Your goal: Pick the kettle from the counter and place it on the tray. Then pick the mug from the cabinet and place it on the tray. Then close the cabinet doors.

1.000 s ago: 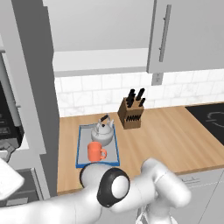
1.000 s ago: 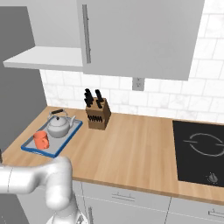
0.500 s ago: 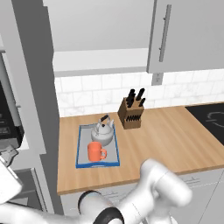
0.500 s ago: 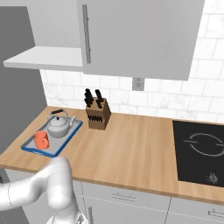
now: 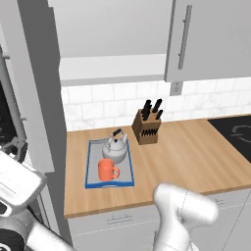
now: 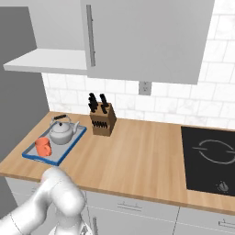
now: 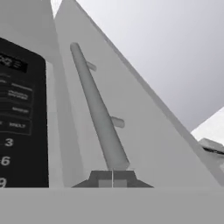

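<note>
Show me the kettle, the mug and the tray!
kettle (image 5: 114,152), left base view, on its round silver body.
mug (image 5: 105,170), left base view, on its orange side.
tray (image 5: 88,166), left base view, on its blue left rim.

the tray (image 6: 33,154) sits at the counter's (image 6: 137,156) left end, left of the knife block (image 6: 102,120). on the tray, the kettle (image 6: 61,131) stands behind the mug (image 6: 42,146). above the knife block, 1 cabinet door (image 6: 142,36) is closed, its shelf (image 6: 46,59) exposed leftward.
</note>
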You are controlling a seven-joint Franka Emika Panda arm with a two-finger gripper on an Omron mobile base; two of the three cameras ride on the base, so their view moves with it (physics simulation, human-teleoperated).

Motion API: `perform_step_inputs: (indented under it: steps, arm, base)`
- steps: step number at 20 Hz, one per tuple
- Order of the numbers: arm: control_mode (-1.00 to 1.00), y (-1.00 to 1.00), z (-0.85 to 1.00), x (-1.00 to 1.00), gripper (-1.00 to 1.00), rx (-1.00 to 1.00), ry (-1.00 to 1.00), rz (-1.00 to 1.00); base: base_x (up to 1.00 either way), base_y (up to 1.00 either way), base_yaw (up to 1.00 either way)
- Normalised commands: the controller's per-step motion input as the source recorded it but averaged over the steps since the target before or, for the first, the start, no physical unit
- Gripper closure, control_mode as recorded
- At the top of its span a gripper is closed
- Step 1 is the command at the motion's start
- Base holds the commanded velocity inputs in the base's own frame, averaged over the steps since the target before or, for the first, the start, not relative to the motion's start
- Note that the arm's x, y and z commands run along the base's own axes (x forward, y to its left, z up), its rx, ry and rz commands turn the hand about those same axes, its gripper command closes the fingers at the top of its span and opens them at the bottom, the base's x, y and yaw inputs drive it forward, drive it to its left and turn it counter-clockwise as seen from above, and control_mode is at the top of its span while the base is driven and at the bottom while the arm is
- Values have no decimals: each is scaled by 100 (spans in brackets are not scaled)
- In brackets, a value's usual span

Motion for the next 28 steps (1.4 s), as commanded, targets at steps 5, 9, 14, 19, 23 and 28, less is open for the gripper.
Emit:
perform_step_inputs:
  steps: [5, 9, 14, 19, 23, 28]
  arm:
    - [-100, -100, -14, 100, 100, 11, 19, -3]
    - [-100, -100, 0, 100, 100, 34, 18, 0]
    - [-100, -100, 11, 100, 100, 40, 19, 0]
    - [-100, -97, 18, 100, 100, 40, 26, 0]
    - [-100, -94, 0, 100, 100, 31, 16, 0]
    - [-100, -92, 0, 100, 100, 23, 5, 0]
  base:
    - [0, 0, 0]
    - [0, 0, 0]
    - [0, 0, 0]
    - [0, 0, 0]
    - [0, 0, 0]
    - [0, 0, 0]
